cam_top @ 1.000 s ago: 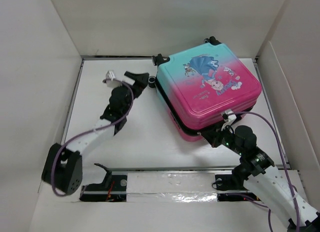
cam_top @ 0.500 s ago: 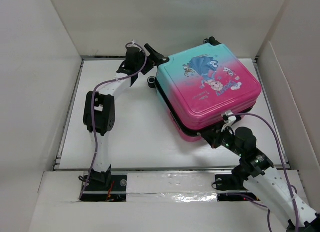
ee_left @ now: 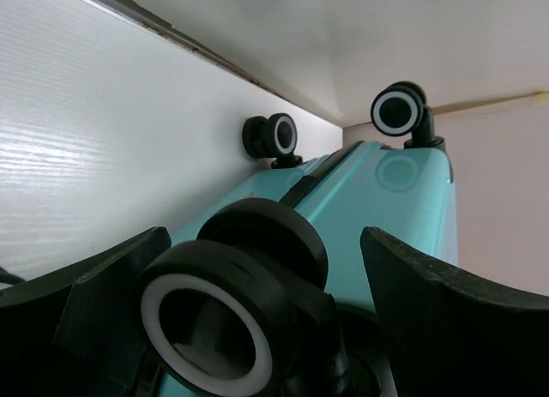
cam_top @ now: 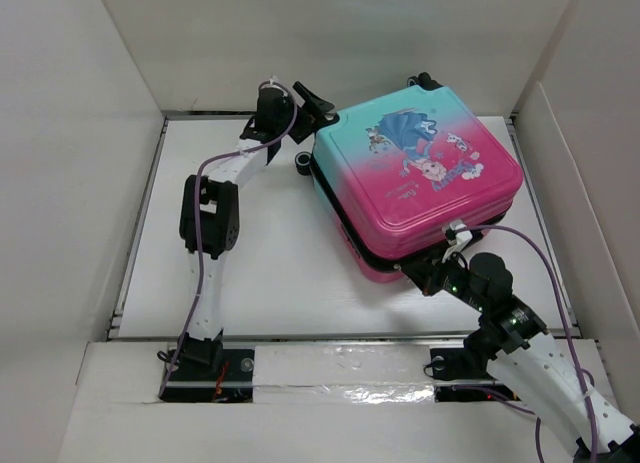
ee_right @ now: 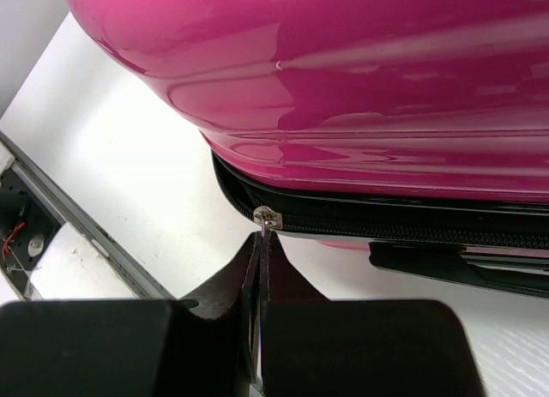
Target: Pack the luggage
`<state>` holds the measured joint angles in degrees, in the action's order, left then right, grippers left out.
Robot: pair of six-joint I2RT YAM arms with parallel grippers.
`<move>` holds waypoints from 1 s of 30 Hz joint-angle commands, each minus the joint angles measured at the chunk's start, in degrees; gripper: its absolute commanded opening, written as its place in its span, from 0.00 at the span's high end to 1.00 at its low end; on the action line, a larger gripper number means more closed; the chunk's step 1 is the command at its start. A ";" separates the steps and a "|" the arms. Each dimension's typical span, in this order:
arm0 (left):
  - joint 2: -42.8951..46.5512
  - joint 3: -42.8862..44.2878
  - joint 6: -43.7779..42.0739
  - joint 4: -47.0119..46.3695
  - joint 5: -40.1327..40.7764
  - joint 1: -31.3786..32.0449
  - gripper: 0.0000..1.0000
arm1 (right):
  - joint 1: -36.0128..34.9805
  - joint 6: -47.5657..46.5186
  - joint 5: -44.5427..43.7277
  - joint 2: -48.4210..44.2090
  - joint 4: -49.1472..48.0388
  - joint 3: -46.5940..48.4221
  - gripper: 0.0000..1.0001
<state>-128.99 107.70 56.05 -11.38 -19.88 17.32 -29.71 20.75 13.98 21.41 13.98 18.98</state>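
The luggage (cam_top: 420, 173) lies flat and closed on the white table, its shell teal at the far end and pink at the near end. My left gripper (cam_top: 318, 108) is at its far left corner, open, with one black caster wheel (ee_left: 232, 303) between its fingers (ee_left: 429, 311). The teal shell (ee_left: 386, 200) rises behind that wheel. My right gripper (cam_top: 425, 273) is at the near pink edge (ee_right: 343, 71), shut on the small metal zipper pull (ee_right: 264, 219) of the black zipper band.
White walls box in the table on the left (cam_top: 70, 183), back (cam_top: 330, 43) and right (cam_top: 590, 203). A metal rail (cam_top: 340, 358) runs along the near edge. Two more caster wheels (ee_left: 273, 137) (ee_left: 399, 110) stick out toward the back wall.
My left arm has swung from the table's left side up to the luggage's far left corner, and its open fingers now straddle a wheel. The right arm and the luggage have stayed put.
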 commanded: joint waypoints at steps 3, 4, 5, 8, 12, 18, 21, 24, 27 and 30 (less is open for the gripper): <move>-2.40 3.39 6.86 -8.04 -3.49 -0.45 0.21 | -0.43 0.34 1.58 -0.14 -4.05 0.35 1.00; -3.02 3.92 7.66 -9.09 -3.94 -0.45 0.27 | -0.43 0.43 1.58 -0.14 -4.13 0.35 1.00; -4.24 4.79 8.36 -9.28 -4.29 -0.45 0.30 | -0.43 0.52 1.58 -0.14 -4.05 0.35 1.00; -5.74 7.08 9.95 -10.15 -4.82 -0.45 0.34 | -0.43 0.78 1.23 -0.05 -3.70 0.35 0.92; -3.91 1.23 12.50 -17.43 -4.73 -0.45 0.58 | -0.43 1.22 0.62 0.21 -3.78 0.35 0.51; 2.59 -9.95 14.00 -29.75 -3.41 -2.90 1.00 | -0.43 1.40 -0.35 2.76 -4.31 0.70 0.36; 5.84 -11.98 11.72 -30.55 -3.59 -3.52 1.00 | -0.43 1.48 -2.01 4.43 -4.31 1.05 0.36; 10.24 -15.84 8.91 -30.98 -2.54 -4.14 1.00 | -0.43 2.63 -7.99 2.94 -2.82 1.32 0.51; 15.95 -23.28 8.11 -33.52 -0.70 -5.37 1.00 | -0.43 2.98 -10.37 2.23 -4.39 0.27 0.70; 24.45 -31.63 7.41 -36.78 1.15 -7.56 1.00 | 0.09 0.62 -8.11 7.83 -7.54 0.97 0.73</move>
<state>-117.47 81.54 65.95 -38.26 -20.56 13.56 -30.13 23.35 8.19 25.26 14.96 18.79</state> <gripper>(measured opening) 0.628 0.263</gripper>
